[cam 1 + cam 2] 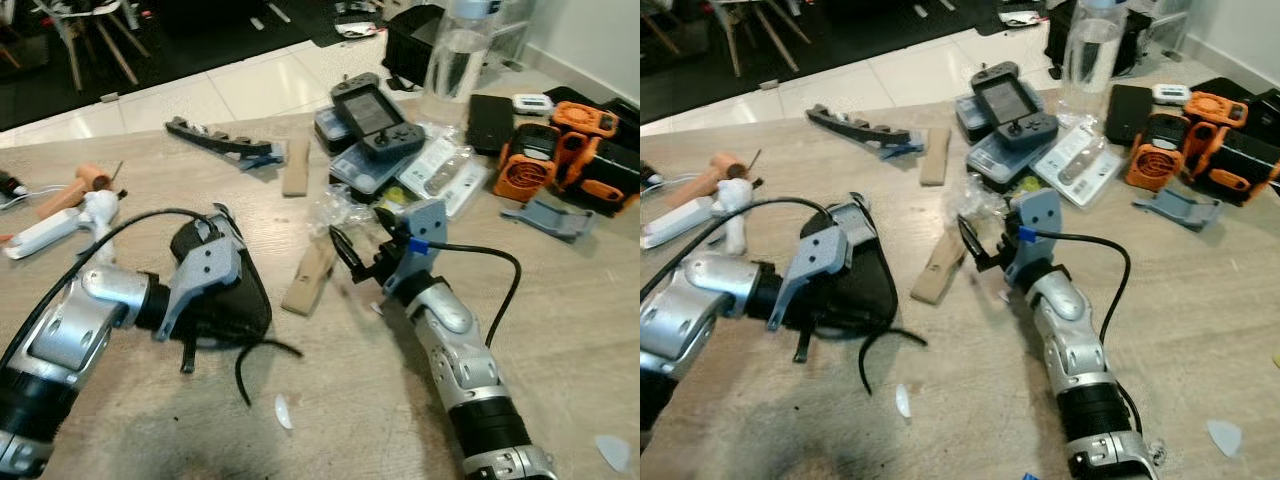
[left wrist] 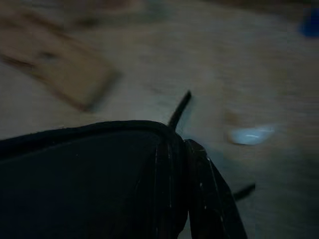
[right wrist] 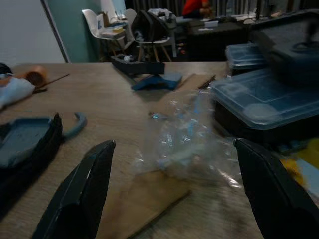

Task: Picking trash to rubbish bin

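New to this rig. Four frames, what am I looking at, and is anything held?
This is a humanoid robot with two silver arms, clearing trash off a wooden table. The two wide pictures come from its head camera, looking down; the other two come from cameras on each wrist, looking along the fingers.

The left gripper is closed on a black pouch, seen close and dark in the left wrist view. The right gripper is open, its fingers either side of a crumpled clear plastic wrapper, not yet gripping it.

Also on the table: flat wooden pieces, a handheld game console, a clear bottle and orange tools.
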Available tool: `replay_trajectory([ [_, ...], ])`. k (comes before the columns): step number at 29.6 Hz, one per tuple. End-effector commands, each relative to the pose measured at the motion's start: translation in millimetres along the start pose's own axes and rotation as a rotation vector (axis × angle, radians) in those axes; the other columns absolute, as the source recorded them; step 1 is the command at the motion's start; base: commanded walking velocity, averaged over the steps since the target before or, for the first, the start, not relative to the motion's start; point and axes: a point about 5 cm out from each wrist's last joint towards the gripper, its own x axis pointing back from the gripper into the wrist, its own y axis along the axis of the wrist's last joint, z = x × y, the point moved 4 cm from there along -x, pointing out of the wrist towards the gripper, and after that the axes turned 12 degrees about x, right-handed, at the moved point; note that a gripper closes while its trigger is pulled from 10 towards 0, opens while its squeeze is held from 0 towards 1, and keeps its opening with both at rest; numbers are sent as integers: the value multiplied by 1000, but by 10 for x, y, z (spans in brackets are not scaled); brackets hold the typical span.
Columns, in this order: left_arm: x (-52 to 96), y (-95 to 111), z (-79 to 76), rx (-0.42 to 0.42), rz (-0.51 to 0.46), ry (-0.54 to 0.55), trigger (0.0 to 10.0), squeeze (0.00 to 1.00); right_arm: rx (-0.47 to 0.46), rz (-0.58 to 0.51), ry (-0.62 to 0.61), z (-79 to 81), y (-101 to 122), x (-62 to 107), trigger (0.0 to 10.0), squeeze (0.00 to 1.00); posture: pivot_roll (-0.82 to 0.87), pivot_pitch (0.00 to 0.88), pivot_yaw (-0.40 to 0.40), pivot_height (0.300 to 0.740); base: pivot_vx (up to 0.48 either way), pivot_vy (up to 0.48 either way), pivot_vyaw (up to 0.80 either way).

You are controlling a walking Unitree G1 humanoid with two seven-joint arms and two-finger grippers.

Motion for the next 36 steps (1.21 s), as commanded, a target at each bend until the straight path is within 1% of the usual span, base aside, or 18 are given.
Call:
replay_trajectory([
  [1, 25, -52, -167, 53, 23, -80, 0, 0, -19, 13, 10, 42, -45, 10, 10000, 0, 28, 240, 105, 740, 0, 0, 0],
  [2, 43, -21, -279, 77, 12, -128, 0, 0, -21, 13, 10, 41, -44, 11, 10000, 0, 28, 239, 105, 740, 0, 0, 0],
  [4, 66, 17, -376, 98, 0, -166, 0, 0, -24, 11, 10, 40, -41, 11, 10000, 0, 28, 238, 104, 740, 0, 0, 0],
  [7, 95, 119, -451, 111, -48, -191, 0, 0, -29, 8, 10, 36, -39, 6, 10000, 0, 29, 234, 101, 740, 0, 0, 0],
  [11, 114, 260, -460, 113, -113, -186, 0, 0, -30, 6, 10, 35, -33, -3, 10000, 0, 28, 232, 99, 740, 0, 0, 0],
  [16, 207, 700, -482, 95, -304, -200, 0, 0, -30, -1, 14, 37, -16, -22, 10000, 0, 27, 227, 93, 740, 0, 0, 0],
  [20, 253, 892, -413, 61, -405, -147, 0, 0, -28, -4, 18, 42, -10, -32, 10000, 0, 25, 225, 91, 740, 0, 0, 0],
  [22, 253, 892, -413, 61, -405, -147, 0, 0, -28, -4, 18, 42, -10, -32, 10000, 0, 25, 225, 91, 740, 0, 0, 0],
  [23, 269, 937, -365, 58, -434, -101, 1882, 0, -27, -5, 19, 41, -7, -33, 10000, 0, 23, 222, 91, 740, 0, 0, 0],
  [24, 269, 937, -365, 58, -434, -101, 1882, 0, -27, -5, 19, 41, -7, -33, 10000, 0, 23, 222, 91, 740, 0, 0, 0],
  [25, 278, 939, -335, 55, -441, -75, 10000, 0, -26, -6, 21, 41, -6, -34, 10000, 0, 21, 218, 90, 740, 0, 0, 0],
  [26, 278, 939, -335, 55, -441, -75, 10000, 0, -26, -6, 21, 41, -6, -34, 10000, 0, 21, 218, 90, 740, 0, 0, 0],
  [28, 261, 887, -305, 59, -419, -42, 10000, 353, -23, -7, 23, 39, -3, -35, 10000, 0, 19, 216, 90, 740, 0, 0, 0],
  [31, 248, 867, -308, 58, -408, -42, 10000, 357, -23, -8, 23, 39, -1, -36, 10000, 0, 19, 216, 90, 740, 0, 0, 0],
  [32, 240, 873, -314, 66, -410, -42, 10000, 690, -22, -9, 24, 39, 2, -40, 10000, 0, 19, 216, 90, 740, 0, 0, 0],
  [33, 234, 880, -319, 71, -413, -44, 10000, 902, -21, -10, 24, 38, 5, -43, 10000, 0, 16, 208, 90, 740, 0, 0, 0],
  [34, 232, 890, -320, 75, -418, -45, 10000, 992, -21, -10, 24, 38, 6, -46, 10000, 0, 16, 208, 90, 740, 0, 0, 0],
  [36, 231, 896, -320, 76, -421, -45, 10000, 1000, -21, -11, 24, 39, 7, -47, 10000, 0, 16, 208, 90, 740, 0, 0, 0],
])
